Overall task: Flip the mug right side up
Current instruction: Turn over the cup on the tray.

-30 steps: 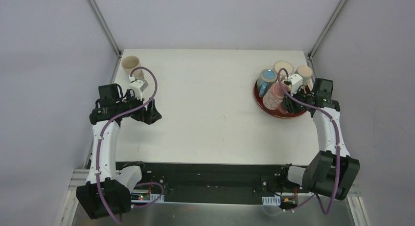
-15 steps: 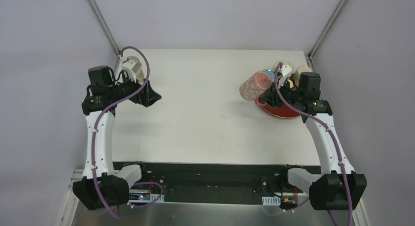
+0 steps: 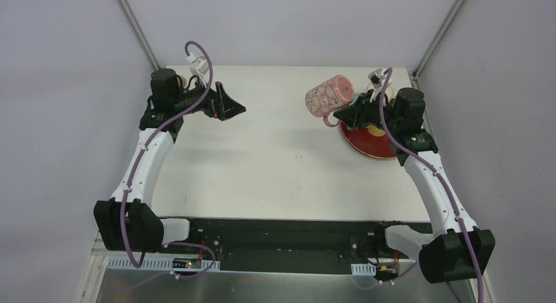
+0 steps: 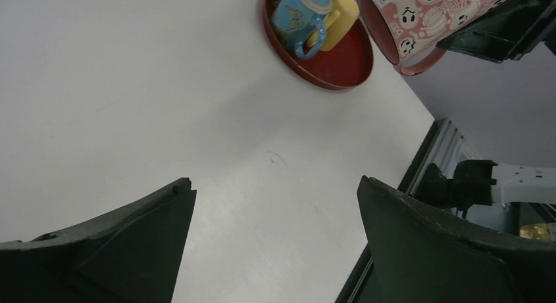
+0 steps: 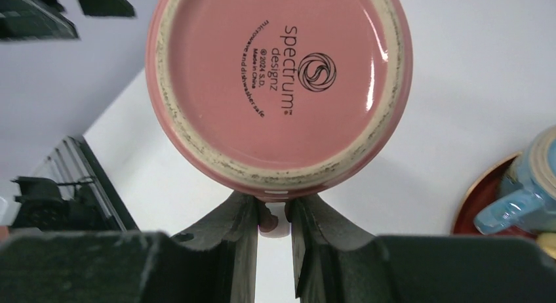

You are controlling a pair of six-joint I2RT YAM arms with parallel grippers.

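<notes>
A pink mug (image 3: 328,96) with white face prints is held in the air, tipped on its side, left of the red tray (image 3: 367,144). My right gripper (image 3: 345,115) is shut on the mug's handle. In the right wrist view the mug's pink base (image 5: 278,83) faces the camera and the handle sits between the fingers (image 5: 273,214). In the left wrist view the mug (image 4: 426,18) shows at the top right with its mouth facing down-left. My left gripper (image 3: 235,108) is open and empty, raised over the table's far left; its jaws stand wide apart in the left wrist view (image 4: 275,191).
The red tray holds a blue mug (image 4: 299,14) and a yellow mug (image 4: 337,14). The white table (image 3: 275,152) stretches between the arms. The table's black front rail (image 3: 275,227) runs along the near edge.
My right gripper lifted the pink mug off the tray, carried it left and up, and tipped it over. My left arm rose and swung to the right, its gripper pointing right.
</notes>
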